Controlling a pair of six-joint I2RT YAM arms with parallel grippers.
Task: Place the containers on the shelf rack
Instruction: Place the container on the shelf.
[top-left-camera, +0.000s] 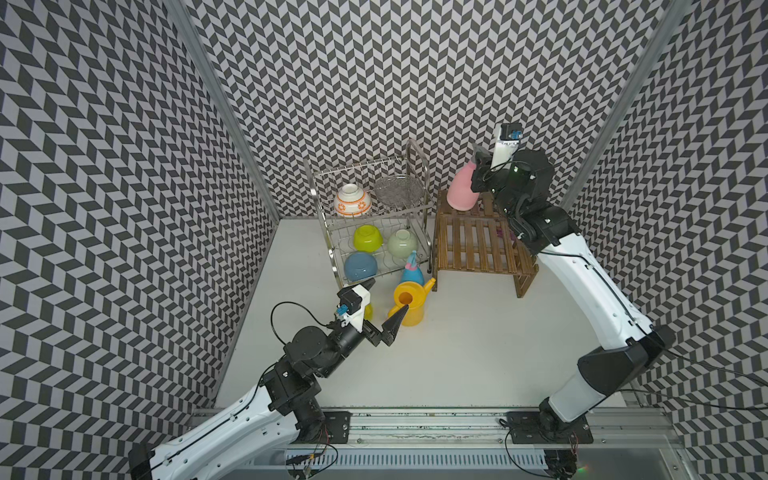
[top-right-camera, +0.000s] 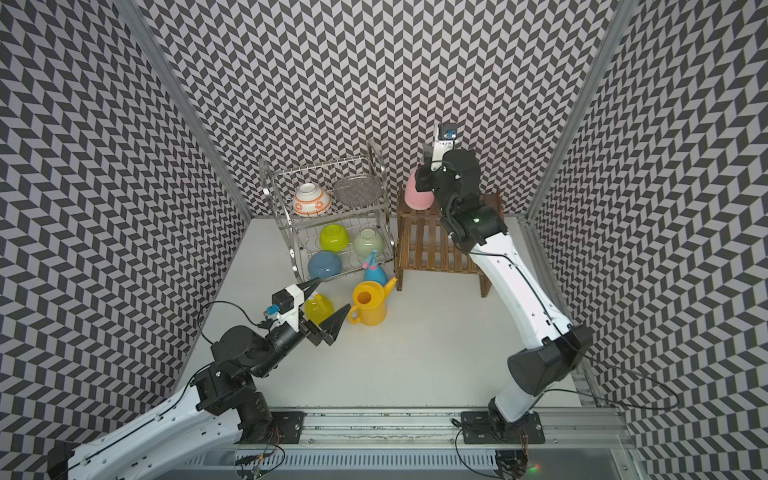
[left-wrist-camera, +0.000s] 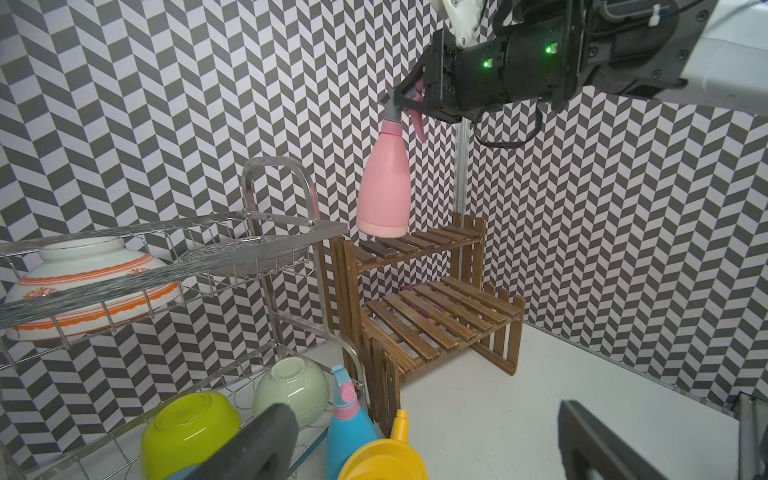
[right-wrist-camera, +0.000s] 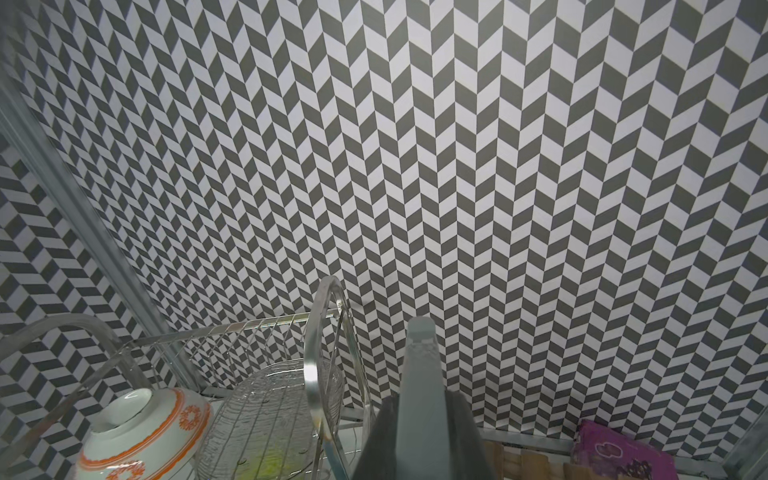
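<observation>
Over the shelf rack edge, pink bottle hangs.

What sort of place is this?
Probably a robot test booth, not a kitchen: patterned walls box in a white table, and a left arm and right arm stand on a metal rail.

In a top view, the left gripper covers nearly all of the translucent yellow spray bottle. In both top views, the right gripper hides the spray head of the pink spray bottle. The left wrist frame's lower edge cuts off the blue spray bottle and the watering can. A purple object at the right wrist frame's lower right cannot be identified.
</observation>
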